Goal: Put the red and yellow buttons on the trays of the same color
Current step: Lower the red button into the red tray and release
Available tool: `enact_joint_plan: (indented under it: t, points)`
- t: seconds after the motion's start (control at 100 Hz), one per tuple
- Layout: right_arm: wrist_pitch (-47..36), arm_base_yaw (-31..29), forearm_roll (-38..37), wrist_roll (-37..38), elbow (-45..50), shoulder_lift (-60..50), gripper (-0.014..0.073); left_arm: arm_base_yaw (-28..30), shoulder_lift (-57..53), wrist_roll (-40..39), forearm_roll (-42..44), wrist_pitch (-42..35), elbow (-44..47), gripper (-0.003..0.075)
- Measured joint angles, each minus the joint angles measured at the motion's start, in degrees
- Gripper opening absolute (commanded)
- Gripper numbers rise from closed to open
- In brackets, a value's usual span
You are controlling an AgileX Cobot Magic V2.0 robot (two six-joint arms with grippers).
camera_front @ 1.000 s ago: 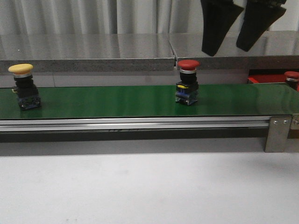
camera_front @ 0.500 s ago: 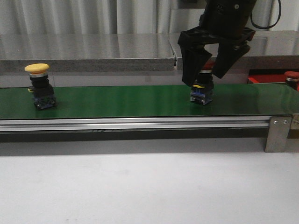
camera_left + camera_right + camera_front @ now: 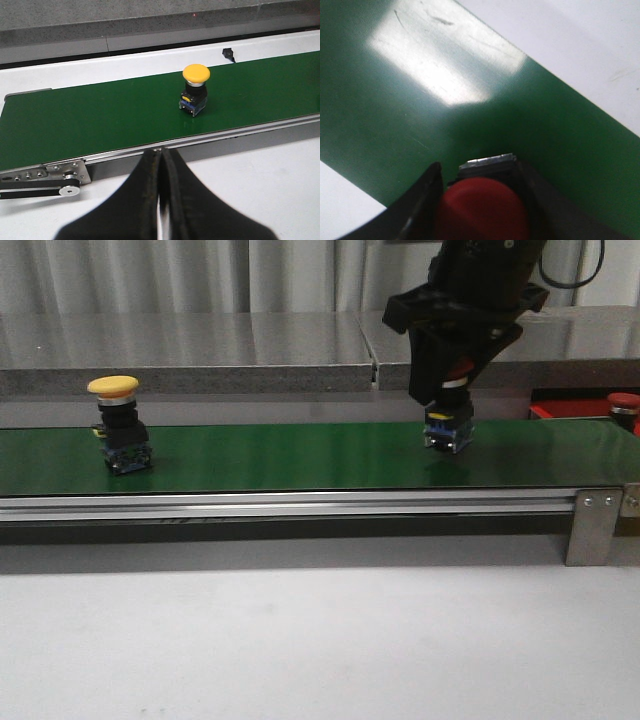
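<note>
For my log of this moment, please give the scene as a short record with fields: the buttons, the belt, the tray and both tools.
red button: just lifted off the green belt, cap between the right tool's fingers
yellow button: upright on the belt, toward the left, untouched
second red button: at the right edge, beside the red tray
red tray: behind the belt's right end, mostly hidden
right tool: shut on the red button
left tool: shut, holding nothing, off the belt

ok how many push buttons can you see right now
3. A yellow button stands on the green belt at left. A red button is in the right pincer over the belt. Another red button shows at the far right edge; more may be hidden.
</note>
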Motion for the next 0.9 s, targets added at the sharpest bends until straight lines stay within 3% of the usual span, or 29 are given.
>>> enact_joint_plan:
  t: [0.2,0.6,0.9]
  points:
    - [1.12,-5.1,0.22,2.94,0.0,-5.67,0.015,0.0,0.0,0.0,0.0,0.0,0.0,-0.0019]
    - [3.6,-22.25,0.12,5.6,0.0,-9.06,0.015,0.0,0.0,0.0,0.0,0.0,0.0,-0.0019]
    - [-5.01,-31.43,-0.09,9.5,6.32,-9.06,0.015,0.0,0.0,0.0,0.0,0.0,0.0,-0.0019]
